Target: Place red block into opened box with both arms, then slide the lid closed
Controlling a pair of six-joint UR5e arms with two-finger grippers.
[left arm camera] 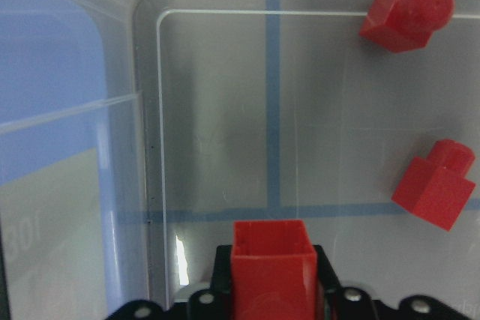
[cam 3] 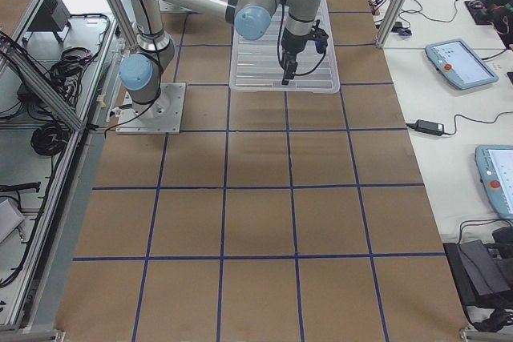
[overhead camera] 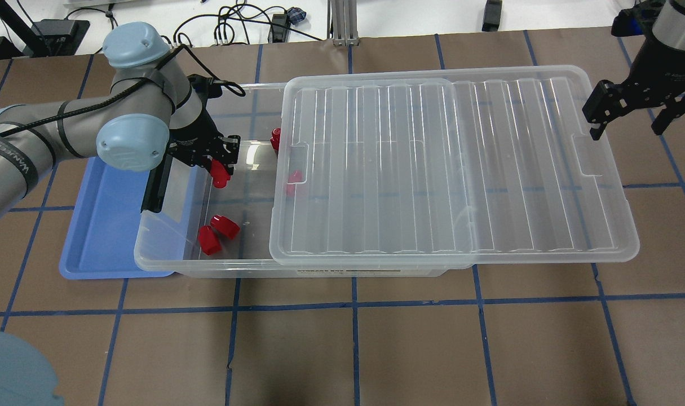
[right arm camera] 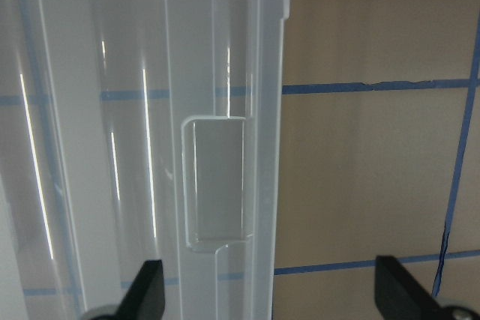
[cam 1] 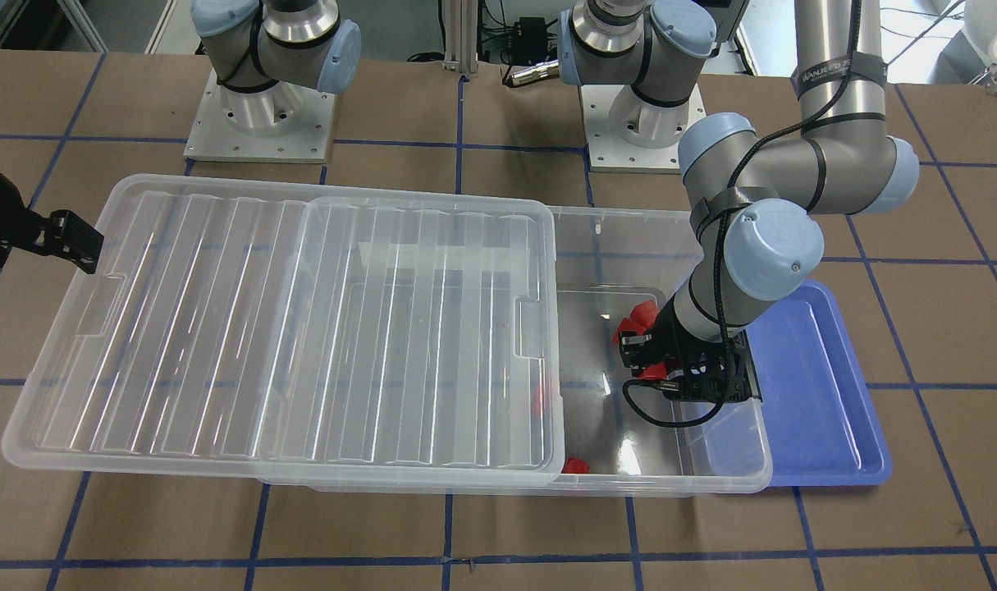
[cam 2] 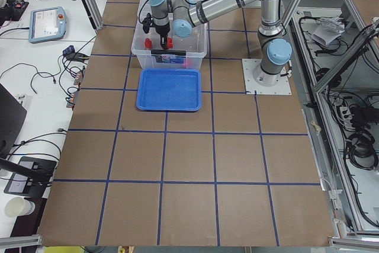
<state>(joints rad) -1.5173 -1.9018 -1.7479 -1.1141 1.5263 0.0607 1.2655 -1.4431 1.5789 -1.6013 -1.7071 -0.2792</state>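
Observation:
My left gripper (overhead camera: 218,169) hangs inside the open end of the clear box (overhead camera: 167,260), shut on a red block (left arm camera: 271,261) that it holds well above the floor. Two more red blocks (overhead camera: 225,224) lie loose near the box's front wall, one sits at the back wall (overhead camera: 275,138), and one shows through the lid (overhead camera: 293,177). The ribbed clear lid (overhead camera: 449,169) covers most of the box and overhangs its right end. My right gripper (overhead camera: 630,119) is open above the lid's far short edge, its fingers (right arm camera: 150,290) astride that edge near the notch (right arm camera: 216,181).
A blue tray (overhead camera: 102,225) lies under and beside the box's left end, below my left forearm. The table is brown board with a grid of blue tape. The arm bases (cam 1: 260,123) stand in front of the box.

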